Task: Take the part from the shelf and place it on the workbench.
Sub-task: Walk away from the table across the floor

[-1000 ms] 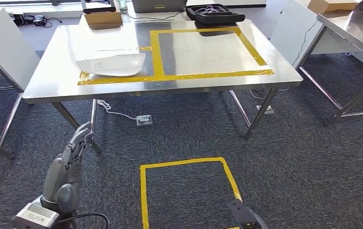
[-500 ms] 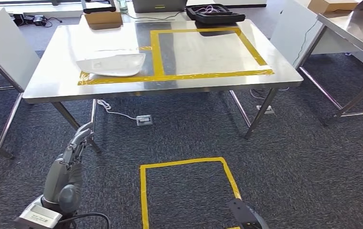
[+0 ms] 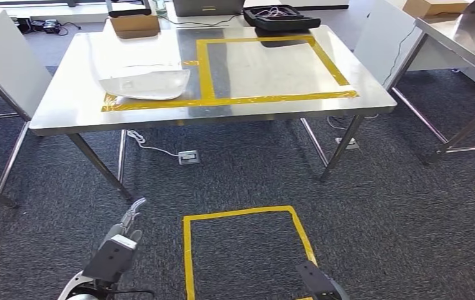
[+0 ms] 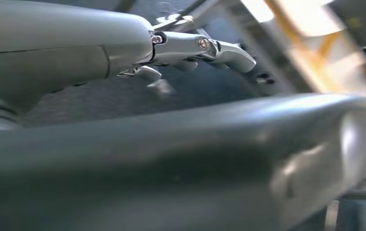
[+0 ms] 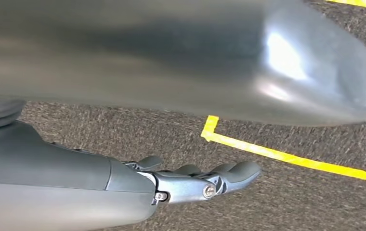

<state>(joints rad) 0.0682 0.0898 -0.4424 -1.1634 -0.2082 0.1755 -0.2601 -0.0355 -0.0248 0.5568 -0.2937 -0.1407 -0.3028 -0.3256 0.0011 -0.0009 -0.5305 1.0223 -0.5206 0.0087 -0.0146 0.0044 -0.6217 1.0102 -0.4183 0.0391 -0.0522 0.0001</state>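
The part (image 3: 147,84), a pale curved sheet, lies on the near left of the steel table (image 3: 66,106), just left of the yellow tape frame (image 3: 272,98) and close to its left strip. Down low on the near left, the left robot hand (image 3: 125,225) hangs over the grey carpet (image 3: 379,206), fingers (image 4: 219,48) stretched out, holding nothing. The right robot hand (image 5: 190,180) hangs above the carpet beside a yellow floor marking (image 5: 287,156), fingers extended and empty too.

Lab or workshop: steel workbench (image 3: 66,115), yellow floor tape (image 3: 247,212), grey carpet (image 3: 397,212), equipment case (image 3: 282,17).
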